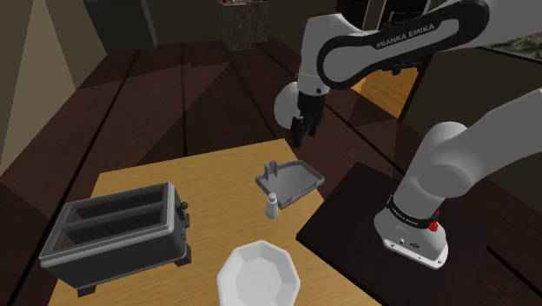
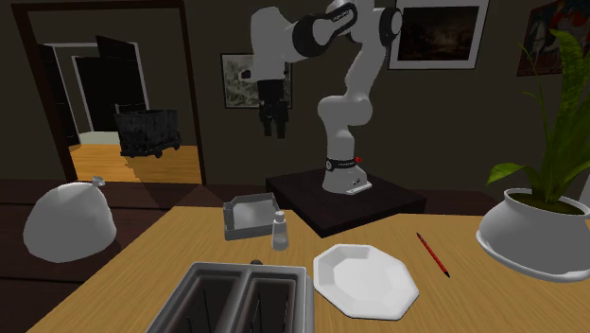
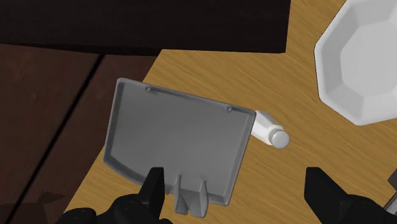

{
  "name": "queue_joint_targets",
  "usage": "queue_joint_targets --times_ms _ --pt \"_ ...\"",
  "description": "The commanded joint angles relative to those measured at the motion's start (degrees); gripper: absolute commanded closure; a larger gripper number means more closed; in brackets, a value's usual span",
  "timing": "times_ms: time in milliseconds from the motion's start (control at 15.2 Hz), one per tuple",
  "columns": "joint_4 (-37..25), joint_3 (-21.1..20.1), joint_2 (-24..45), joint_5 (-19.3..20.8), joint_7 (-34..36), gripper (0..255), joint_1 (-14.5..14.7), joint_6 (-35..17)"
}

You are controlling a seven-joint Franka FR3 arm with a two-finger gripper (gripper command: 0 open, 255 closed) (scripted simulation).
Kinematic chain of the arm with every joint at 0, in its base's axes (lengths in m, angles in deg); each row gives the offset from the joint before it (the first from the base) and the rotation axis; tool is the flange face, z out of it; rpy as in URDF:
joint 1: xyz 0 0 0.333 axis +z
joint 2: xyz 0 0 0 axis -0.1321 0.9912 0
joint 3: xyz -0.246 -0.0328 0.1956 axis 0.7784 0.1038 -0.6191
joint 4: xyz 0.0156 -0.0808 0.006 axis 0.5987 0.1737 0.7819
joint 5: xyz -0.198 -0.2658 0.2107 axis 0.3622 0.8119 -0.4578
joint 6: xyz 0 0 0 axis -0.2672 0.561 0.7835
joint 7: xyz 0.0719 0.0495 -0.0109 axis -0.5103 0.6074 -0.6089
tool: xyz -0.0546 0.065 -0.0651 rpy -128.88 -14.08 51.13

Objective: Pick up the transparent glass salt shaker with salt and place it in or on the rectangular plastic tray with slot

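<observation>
A small clear salt shaker (image 1: 272, 205) with a grey cap stands upright on the wooden table (image 1: 130, 182), just beside the grey rectangular tray (image 1: 292, 180) with its slotted tab. In the second exterior view the shaker (image 2: 279, 231) stands to the right of the tray (image 2: 250, 214). My black gripper (image 1: 300, 129) hangs high above the tray's far side, open and holding nothing. In the wrist view the tray (image 3: 175, 137) lies below the gripper (image 3: 235, 191), the shaker (image 3: 270, 129) pokes out past the tray's edge, and the fingers (image 3: 151, 184) stand wide apart.
A dark toaster (image 1: 117, 229) sits at the shoulder view's left, a white octagonal plate (image 1: 258, 276) near the front. The dark stand (image 1: 365, 217) borders the table. In the second exterior view a red pencil (image 2: 432, 254), a white plant pot (image 2: 539, 232) and a grey dome (image 2: 68, 219) show.
</observation>
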Motion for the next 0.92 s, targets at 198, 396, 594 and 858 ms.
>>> queue_joint_targets --times_ms 198,396,594,858 --pt "2.68 -3.81 7.75 -2.48 3.56 0 1.44 -10.89" --pt "2.95 -6.26 13.74 -3.52 6.03 0 2.18 -17.41" --pt "2.38 -8.64 20.5 -3.74 8.83 0 2.66 -23.85" --pt "0.37 -11.29 30.41 -1.84 13.69 0 3.02 -32.0"
